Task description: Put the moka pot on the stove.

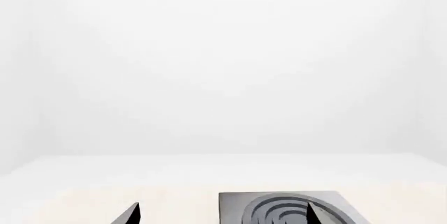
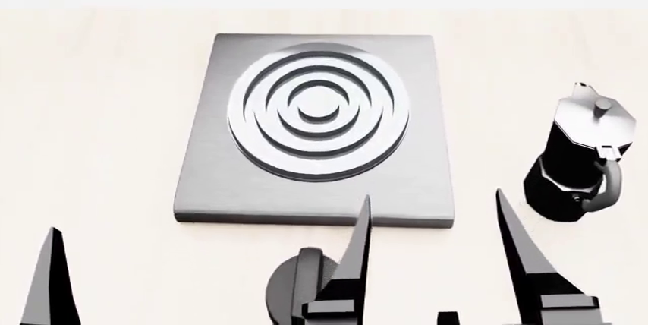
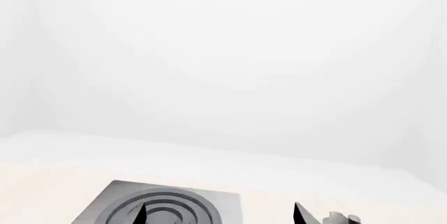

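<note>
The right pincer (image 2: pixel 433 219) hangs with its fingers spread apart and empty, just nearer than the stove (image 2: pixel 208 150), at that slab's right front corner. The left pincer (image 2: pixel 202 245), also spread, sits further left. The moka pot (image 2: pixel 579 154) stands upright on the worktop (image 2: pixel 102 112), right of the stove and apart from it, handle facing near, so the right arm is closer

In the head view the right gripper (image 2: pixel 433 222) rises from the lower right of the frame, its two black fingers pointing up and spread wide, nothing between them; the left gripper (image 2: pixel 51 264) shows only one pointed finger at the lower left edge; in its own wrist view the left fingertips (image 1: pixel 133 213) stand well apart.
</note>
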### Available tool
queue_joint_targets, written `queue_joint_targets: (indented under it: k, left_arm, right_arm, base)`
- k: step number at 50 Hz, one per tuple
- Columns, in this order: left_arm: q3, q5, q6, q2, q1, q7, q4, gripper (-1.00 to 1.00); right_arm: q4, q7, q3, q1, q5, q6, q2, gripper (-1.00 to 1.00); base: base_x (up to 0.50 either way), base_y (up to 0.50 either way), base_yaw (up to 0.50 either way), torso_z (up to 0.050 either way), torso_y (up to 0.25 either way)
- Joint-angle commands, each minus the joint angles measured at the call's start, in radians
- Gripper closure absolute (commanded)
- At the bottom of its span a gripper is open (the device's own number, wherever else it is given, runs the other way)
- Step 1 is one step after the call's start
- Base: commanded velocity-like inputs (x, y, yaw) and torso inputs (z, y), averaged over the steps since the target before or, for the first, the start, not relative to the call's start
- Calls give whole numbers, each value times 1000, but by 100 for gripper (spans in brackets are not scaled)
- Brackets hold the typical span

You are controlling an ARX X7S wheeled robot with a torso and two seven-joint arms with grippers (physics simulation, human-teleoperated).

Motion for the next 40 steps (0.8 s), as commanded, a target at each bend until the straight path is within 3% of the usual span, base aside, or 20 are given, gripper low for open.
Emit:
queue_joint_targets:
  k: [1, 13, 27, 40]
  left_arm:
    - [3, -8, 3, -7, -2, -8, -2, -100]
    - [16, -8, 16, -21, -2, -21, -10, -100]
    - [23, -45, 29, -29, 5, -23, -12, -100]
    - [-6, -92, 40, -31, 1, -36, -19, -100]
  right_arm:
    - [2, 5, -2, 1, 5, 0, 4, -100]
    - [4, 10, -1, 2, 13, -1, 9, -100]
    - [44, -5, 50, -16, 56, -10, 38, -100]
    - [90, -147, 264, 12, 311, 25, 106, -100]
  base:
    - [0, 0, 0, 42, -191]
    - [0, 0, 0, 41, -188]
    - [0, 0, 0, 0, 0]
    - [0, 0, 0, 0, 0]
